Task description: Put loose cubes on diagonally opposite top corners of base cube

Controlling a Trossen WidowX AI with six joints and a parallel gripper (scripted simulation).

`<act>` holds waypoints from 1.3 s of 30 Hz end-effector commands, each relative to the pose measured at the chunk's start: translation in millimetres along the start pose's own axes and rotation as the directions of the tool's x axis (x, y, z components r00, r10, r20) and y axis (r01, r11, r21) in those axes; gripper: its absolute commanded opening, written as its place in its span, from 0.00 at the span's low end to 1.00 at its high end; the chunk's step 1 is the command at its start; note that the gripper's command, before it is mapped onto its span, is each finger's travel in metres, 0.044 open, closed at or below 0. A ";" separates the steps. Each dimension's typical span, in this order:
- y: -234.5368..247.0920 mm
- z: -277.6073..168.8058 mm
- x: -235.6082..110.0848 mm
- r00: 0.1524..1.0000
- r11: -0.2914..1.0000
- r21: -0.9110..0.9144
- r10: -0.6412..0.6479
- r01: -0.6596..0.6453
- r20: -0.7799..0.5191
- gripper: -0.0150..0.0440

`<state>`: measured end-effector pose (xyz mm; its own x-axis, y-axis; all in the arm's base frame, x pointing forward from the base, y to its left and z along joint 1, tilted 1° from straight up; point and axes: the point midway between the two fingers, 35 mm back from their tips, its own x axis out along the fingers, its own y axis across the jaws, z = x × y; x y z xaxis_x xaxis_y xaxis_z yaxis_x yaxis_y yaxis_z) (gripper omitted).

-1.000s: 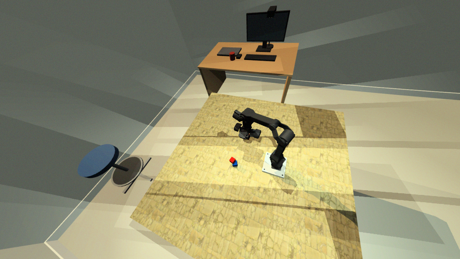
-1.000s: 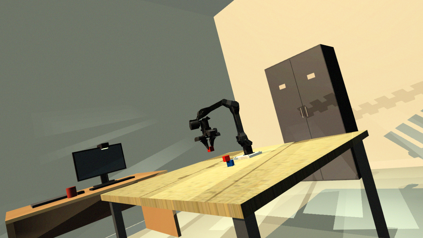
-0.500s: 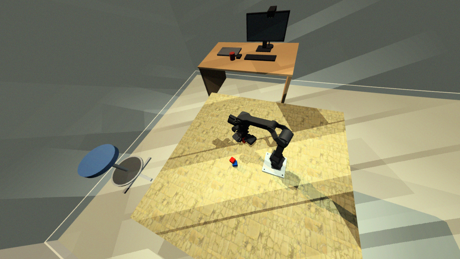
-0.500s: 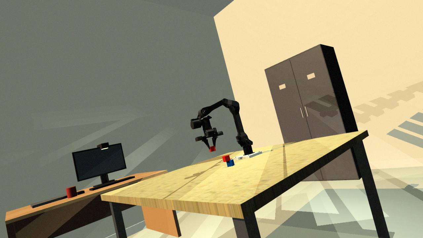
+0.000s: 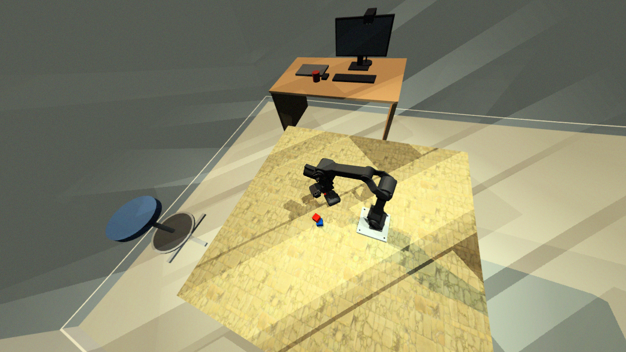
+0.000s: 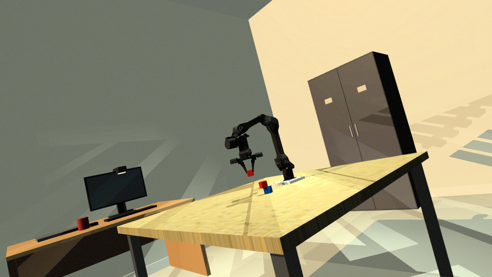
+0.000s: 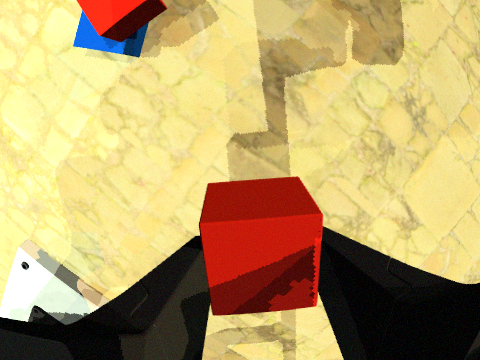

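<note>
- The gripper (image 5: 324, 195) (image 6: 250, 170) (image 7: 259, 243) grasps a red cube (image 6: 250, 173) (image 7: 261, 250), raised above the table (image 5: 279, 280) (image 6: 206, 224) (image 7: 380, 150).
- Below it, the other red cube (image 5: 316, 217) (image 6: 262, 184) (image 7: 120, 17) caps one corner of the blue base cube (image 5: 320, 222) (image 6: 268, 189) (image 7: 102, 37), well inside the table's edges.
- Beyond stand a desk (image 5: 341, 89) (image 6: 172, 204) and, apart, a blue stool (image 5: 132, 217).

base cube (image 5: 320, 223) (image 6: 268, 189) (image 7: 102, 40) on table (image 5: 279, 280) (image 6: 206, 220) | one cube (image 5: 316, 217) (image 6: 262, 184) (image 7: 117, 15) atop its corner | other cube (image 6: 250, 173) (image 7: 262, 260) in pincer (image 5: 324, 195) (image 6: 250, 172) (image 7: 259, 243), seemingly above table
</note>
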<state>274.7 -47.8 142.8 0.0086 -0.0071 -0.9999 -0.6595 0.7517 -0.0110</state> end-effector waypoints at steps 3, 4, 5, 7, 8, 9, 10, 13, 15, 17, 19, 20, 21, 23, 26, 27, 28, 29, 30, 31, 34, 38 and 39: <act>8.2 13.8 0.0 1.000 0.990 0.140 -0.006 0.005 0.003 0.43; 9.9 16.1 0.1 1.000 0.986 0.164 -0.005 0.005 0.003 0.43; 11.7 18.3 0.3 1.000 0.982 0.188 -0.005 0.005 0.003 0.43; 15.4 22.8 0.5 1.000 0.972 0.236 -0.005 0.004 0.004 0.43; 17.3 25.0 0.7 1.000 0.966 0.260 -0.005 0.004 0.004 0.43; 19.2 27.2 0.8 1.000 0.959 0.284 -0.005 0.003 0.004 0.43; 21.1 29.3 1.0 1.000 0.952 0.307 -0.005 0.003 0.004 0.43; 27.0 35.7 1.4 1.000 0.926 0.376 -0.004 0.002 0.005 0.43; 31.0 39.9 1.7 1.000 0.907 0.421 -0.004 0.001 0.005 0.43; 35.2 44.0 1.9 1.000 0.885 0.466 -0.003 0.000 0.005 0.43; 39.4 48.0 2.2 1.000 0.861 0.508 -0.003 0.000 0.006 0.43; 41.6 49.9 2.4 1.000 0.848 0.529 -0.003 -0.001 0.006 0.43; 43.7 51.9 2.5 1.000 0.835 0.550 -0.003 -0.001 0.006 0.43; 48.1 55.7 2.8 1.000 0.807 0.590 -0.002 -0.002 0.006 0.43; 54.9 61.3 3.2 1.000 0.761 0.648 -0.002 -0.003 0.007 0.43; 57.2 63.1 3.3 1.000 0.745 0.667 -0.002 -0.003 0.007 0.43; 59.5 64.9 3.5 1.000 0.729 0.685 -0.001 -0.004 0.007 0.43; 61.9 66.7 3.6 1.000 0.712 0.703 -0.001 -0.004 0.007 0.43; 64.2 68.5 3.7 1.000 0.694 0.720 -0.001 -0.004 0.007 0.43; 66.6 70.2 3.9 1.000 0.676 0.737 -0.001 -0.005 0.007 0.43; 73.8 75.3 4.3 1.000 0.620 0.785 0.000 -0.006 0.007 0.43; 83.7 81.7 4.9 1.000 0.540 0.842 0.000 -0.007 0.008 0.43; 86.3 83.2 5.0 1.000 0.519 0.855 0.001 -0.007 0.008 0.43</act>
<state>280.2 63.7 136.6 0.0084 -0.0038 -1.0000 0.2358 0.9718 -0.0017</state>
